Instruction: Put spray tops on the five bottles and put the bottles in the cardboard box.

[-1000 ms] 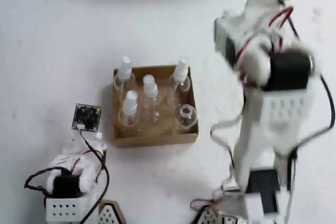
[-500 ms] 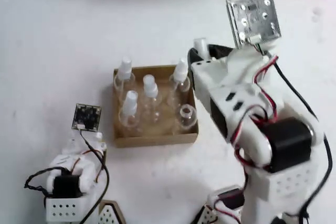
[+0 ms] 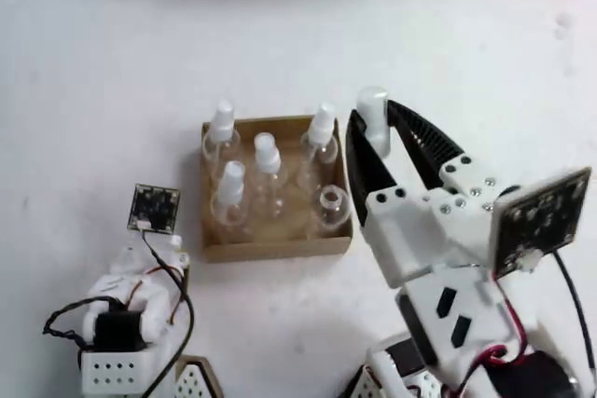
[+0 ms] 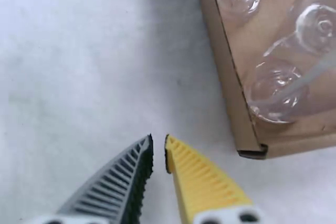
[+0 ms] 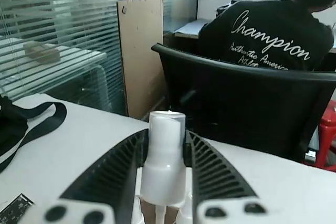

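High view: cardboard box (image 3: pixel 276 251) holds four capped bottles (image 3: pixel 230 195) plus uncapped bottle (image 3: pixel 330 202). Right gripper (image 3: pixel 372 111) just beside box, clamped on spray top (image 3: pixel 375 130).
Left wrist view: left gripper (image 4: pixel 158 148) closed, empty, over table (image 4: pixel 79 51) near box corner.
Right wrist view: spray top upright between jaws. Remaining: fit it.

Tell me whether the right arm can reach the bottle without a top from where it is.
Probably yes. The right gripper, holding a spray top, is by the box; the bare bottle stands at that edge, uncovered.
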### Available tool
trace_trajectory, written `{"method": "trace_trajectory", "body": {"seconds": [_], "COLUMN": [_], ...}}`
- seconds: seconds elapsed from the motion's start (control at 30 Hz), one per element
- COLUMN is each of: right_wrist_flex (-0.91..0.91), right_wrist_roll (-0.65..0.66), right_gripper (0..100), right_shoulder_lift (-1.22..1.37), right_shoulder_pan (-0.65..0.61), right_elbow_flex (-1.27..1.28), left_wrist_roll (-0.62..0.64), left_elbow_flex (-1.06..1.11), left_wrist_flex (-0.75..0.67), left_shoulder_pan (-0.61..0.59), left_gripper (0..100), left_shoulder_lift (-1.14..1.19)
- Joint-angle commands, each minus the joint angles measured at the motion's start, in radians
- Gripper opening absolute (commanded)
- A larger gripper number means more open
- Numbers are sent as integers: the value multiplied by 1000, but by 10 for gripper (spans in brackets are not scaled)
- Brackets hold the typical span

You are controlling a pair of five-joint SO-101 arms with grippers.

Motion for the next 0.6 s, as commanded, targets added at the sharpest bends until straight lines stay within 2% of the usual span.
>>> {"method": "trace_trajectory", "body": {"seconds": [0.0, 0.37, 0.57], "right_wrist_flex": [-205, -754, -823], "right_wrist_roll": [-9, -9, -9], "right_gripper": [16, 16, 16], "right_shoulder_lift": [-130, -291, -303], "right_shoulder_pan": [-5, -12, -10], "right_elbow_flex": [138, 413, 448], "left_wrist_roll": [-5, -5, -5], "left_elbow_flex": [2, 2, 2], "left_wrist_flex": [5, 5, 5], "left_shoulder_pan": [13, 13, 13], "left_gripper": [50, 50, 50], "left_shoulder_lift": [-8, -8, -8]}}
